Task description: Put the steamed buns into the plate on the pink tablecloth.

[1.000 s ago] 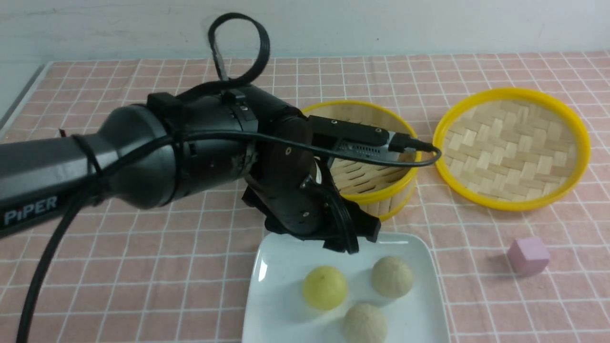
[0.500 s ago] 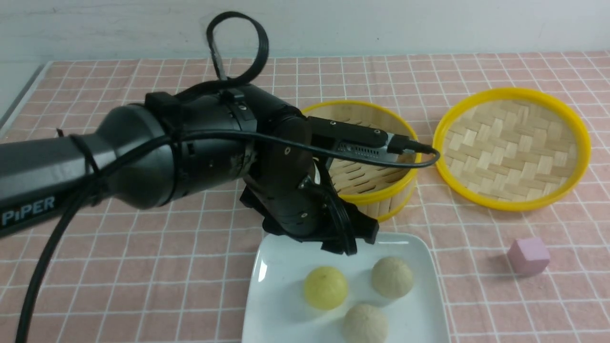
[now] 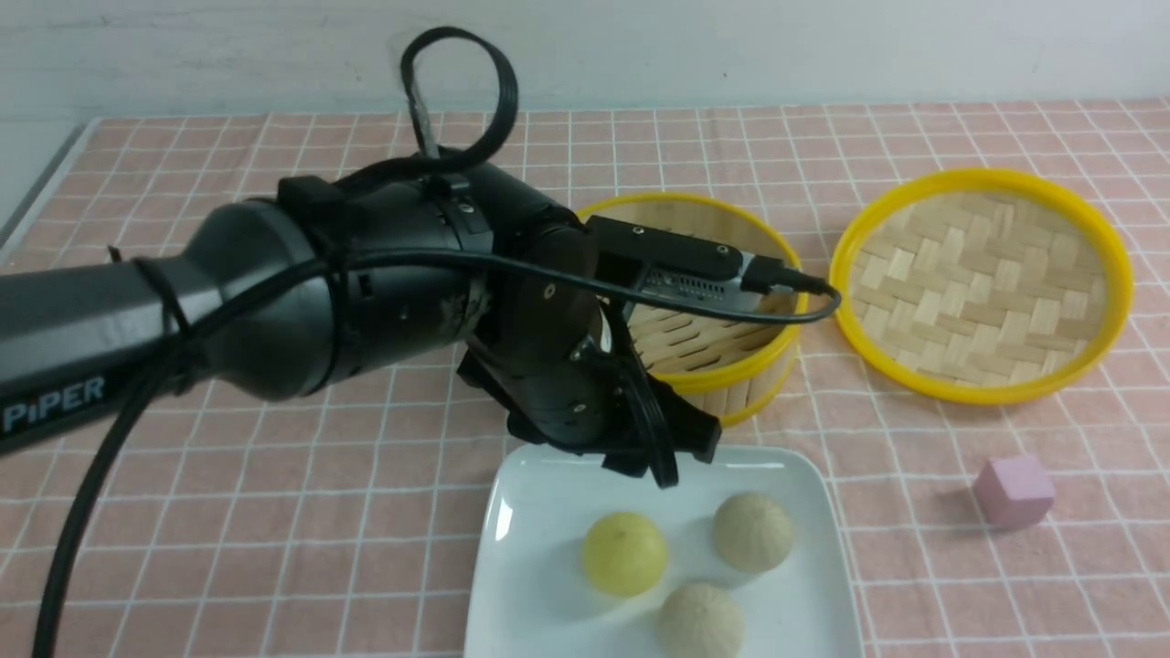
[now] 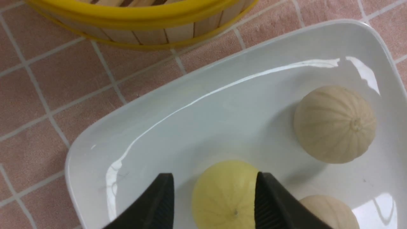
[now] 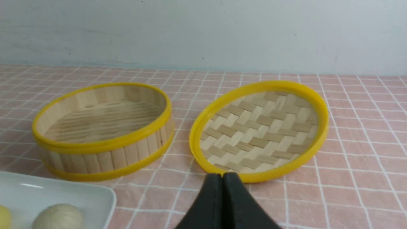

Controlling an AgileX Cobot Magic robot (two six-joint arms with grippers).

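Note:
Three steamed buns lie in the white plate (image 3: 539, 512) on the pink tablecloth (image 3: 274, 512): a pale yellow one (image 3: 624, 552) and two greyish-beige ones (image 3: 752, 531) (image 3: 700, 621). My left gripper (image 3: 663, 461) hangs open over the plate's far edge, holding nothing. In the left wrist view its gripper (image 4: 213, 174) has its fingers apart above the yellow bun (image 4: 222, 197), with the beige buns (image 4: 334, 123) (image 4: 330, 211) beside it on the plate (image 4: 190, 127). My right gripper (image 5: 223, 174) is shut and empty, well above the cloth near the lid.
An empty yellow-rimmed bamboo steamer basket (image 3: 731, 370) stands just behind the plate, partly hidden by my left arm. Its woven lid (image 3: 983, 283) lies at the right. A small pink cube (image 3: 1013, 491) sits on the cloth right of the plate.
My left gripper has hardly moved. The buns have not moved.

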